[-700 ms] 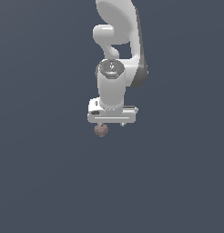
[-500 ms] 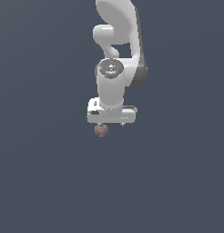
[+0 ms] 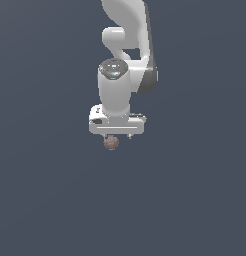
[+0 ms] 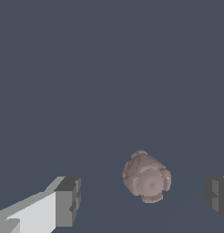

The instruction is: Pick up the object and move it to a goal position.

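The gripper (image 3: 116, 135) hangs directly above the object (image 3: 111, 142), which lies on the flat grey floor (image 3: 55, 200) just under the white hand. In the wrist view the two fingers (image 4: 67, 201) are spread wide apart, with the object (image 4: 146, 176) between them but not in the middle: it sits nearer to one pad than to the other, and it touches neither of them.

The object is a small lumpy ball, brownish-pink, with rounded bumps over its surface. It looks light, because it is much narrower than the opening of the fingers. It seems stiff, not soft, though the pictures cannot prove this. The round shape will probably roll or slip away if only one pad pushes it first. The best place to take hold is across its widest middle part, with the pads on two opposite sides, after the hand centres itself over the ball
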Available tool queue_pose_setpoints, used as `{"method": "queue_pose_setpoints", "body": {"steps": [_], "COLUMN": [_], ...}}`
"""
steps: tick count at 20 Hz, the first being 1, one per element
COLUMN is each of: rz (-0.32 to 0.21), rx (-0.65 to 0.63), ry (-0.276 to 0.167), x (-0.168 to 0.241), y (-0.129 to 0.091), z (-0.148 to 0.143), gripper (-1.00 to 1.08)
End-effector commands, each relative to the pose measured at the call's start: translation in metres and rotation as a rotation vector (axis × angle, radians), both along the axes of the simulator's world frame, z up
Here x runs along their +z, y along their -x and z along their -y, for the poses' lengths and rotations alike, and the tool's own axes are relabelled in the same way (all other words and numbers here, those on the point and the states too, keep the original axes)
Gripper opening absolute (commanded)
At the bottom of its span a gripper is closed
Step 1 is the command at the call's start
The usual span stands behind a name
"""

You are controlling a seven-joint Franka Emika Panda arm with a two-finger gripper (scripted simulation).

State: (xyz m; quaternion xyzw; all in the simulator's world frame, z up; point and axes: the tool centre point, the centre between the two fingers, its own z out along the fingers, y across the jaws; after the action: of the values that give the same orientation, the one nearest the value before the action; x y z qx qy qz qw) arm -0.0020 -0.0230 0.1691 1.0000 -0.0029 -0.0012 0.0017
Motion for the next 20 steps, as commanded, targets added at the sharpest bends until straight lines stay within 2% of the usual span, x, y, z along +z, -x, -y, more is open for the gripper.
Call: {"method": "queue_pose_setpoints", "body": {"steps": [1, 10, 20], "rz": [-0.001, -0.001, 0.001], "rx": [-0.003, -0.118, -0.394], "ry": [0.0, -0.004, -0.006], "x": [-0.001, -0.017, -0.053], "y": [0.001, 0.009, 0.033], "z": [-0.001, 0.006, 0.023], "gripper": [1.0, 1.0, 1.0]}}
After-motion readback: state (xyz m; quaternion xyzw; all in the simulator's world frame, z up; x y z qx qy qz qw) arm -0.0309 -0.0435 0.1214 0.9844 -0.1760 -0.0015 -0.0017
